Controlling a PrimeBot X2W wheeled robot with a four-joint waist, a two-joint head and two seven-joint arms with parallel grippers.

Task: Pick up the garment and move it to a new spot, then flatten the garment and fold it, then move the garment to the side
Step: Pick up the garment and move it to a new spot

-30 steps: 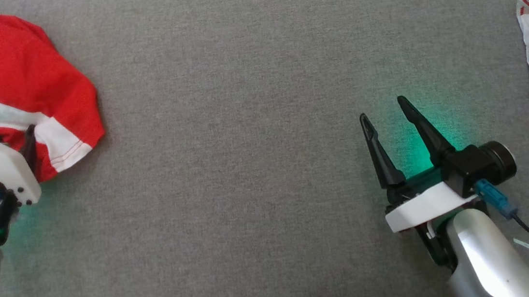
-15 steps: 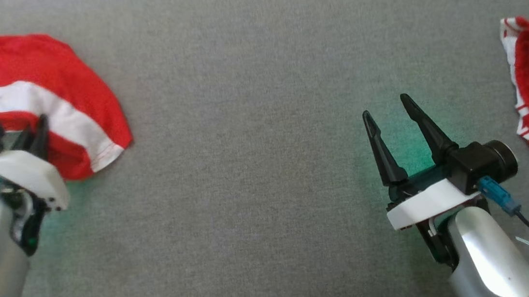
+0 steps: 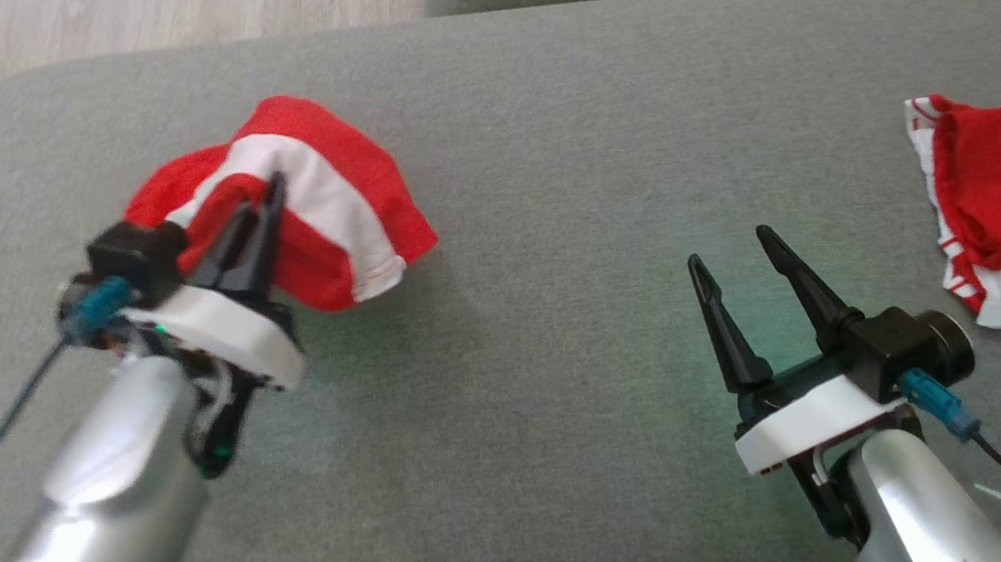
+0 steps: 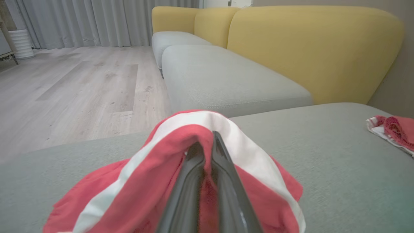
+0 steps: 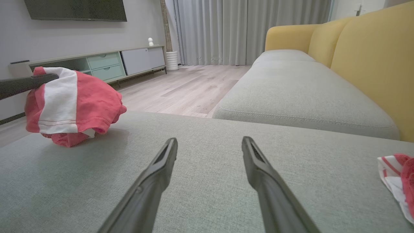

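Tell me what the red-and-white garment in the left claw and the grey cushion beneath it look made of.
The garment looks like soft knit cloth, probably cotton jersey, matte; it bunches limply and shows a stitched hem. The cushion looks like woven upholstery fabric, matte, with a fine flecked grey weave; the fibre is unclear.
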